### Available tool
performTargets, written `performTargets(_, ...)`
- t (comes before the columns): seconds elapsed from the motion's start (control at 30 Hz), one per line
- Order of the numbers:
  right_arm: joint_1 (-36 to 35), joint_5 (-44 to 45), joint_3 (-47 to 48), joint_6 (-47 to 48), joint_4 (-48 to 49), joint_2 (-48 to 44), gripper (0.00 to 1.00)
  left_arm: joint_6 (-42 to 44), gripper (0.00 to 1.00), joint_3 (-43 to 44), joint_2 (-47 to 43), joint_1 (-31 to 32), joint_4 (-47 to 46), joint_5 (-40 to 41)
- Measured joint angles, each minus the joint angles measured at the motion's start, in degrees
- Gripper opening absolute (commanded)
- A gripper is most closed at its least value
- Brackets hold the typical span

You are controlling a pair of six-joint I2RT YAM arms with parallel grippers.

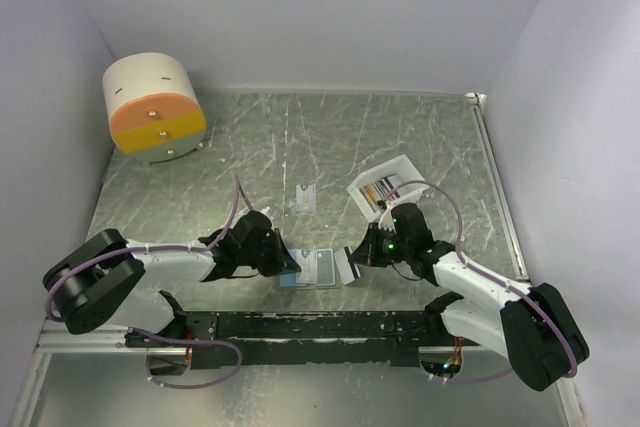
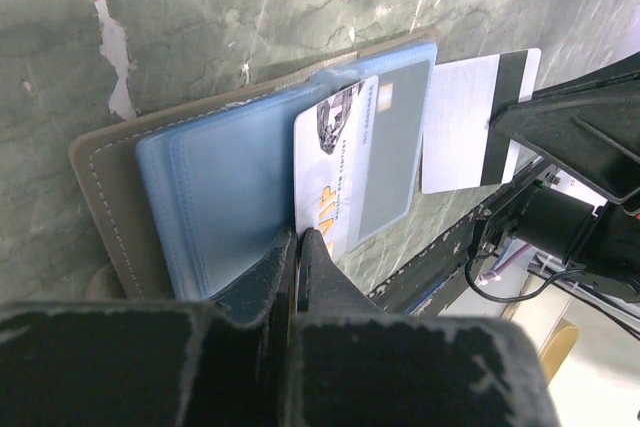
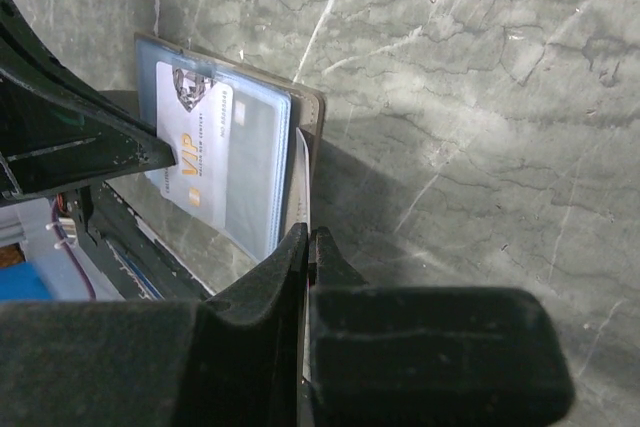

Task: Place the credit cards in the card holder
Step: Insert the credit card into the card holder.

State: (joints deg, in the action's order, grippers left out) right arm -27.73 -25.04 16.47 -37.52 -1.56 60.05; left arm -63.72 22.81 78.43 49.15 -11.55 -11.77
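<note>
A: Wallet [image 2: 215, 182]?
B: Open at the near desk [image 1: 400, 137] edge — my left gripper [image 2: 298, 239] pinches the VIP card in it, my right gripper [image 3: 308, 237] grips a striped card [image 2: 460, 122] just beside it. VIP card [image 2: 365, 162] sits inside.

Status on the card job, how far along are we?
Done: one VIP card sits part-way in a clear pocket of the open card holder. In hand: right gripper pinches a striped white card beside it; left gripper clamps the VIP card's edge. Left: a loose card on the table, apparently more in the white tray.
</note>
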Motion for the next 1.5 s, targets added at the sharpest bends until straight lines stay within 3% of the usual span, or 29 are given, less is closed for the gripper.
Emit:
performTargets(0.4, -0.9, 0.7, -3.5, -3.8, 4.5, -1.4, 0.00, -1.0, 0.07, -0.1, 1.3, 0.0, -3.1, 0.0)
performTargets(0.67, -1.2, 0.9, -4.0, -5.1, 5.4, -1.9, 0.00, 0.3, 0.35, 1.5, 2.2, 1.0, -0.8, 1.1)
performTargets(0.87, -1.3, 1.1, -4.0, -5.0, 5.1, -1.9, 0.00, 1.5, 0.43, 3.0, -0.6, 1.3, 5.2, 4.3)
performTargets(1.07, -1.4, 1.5, -3.5, -4.6, 4.5, -1.8, 0.00, 3.0, 0.46, 4.2, -2.3, 1.3, 9.3, 7.3)
performTargets(1.5, -1.6, 1.5, -3.3, -4.4, 3.9, -1.7, 0.00, 5.7, 0.45, 5.6, 2.1, 1.3, 3.9, 5.5)
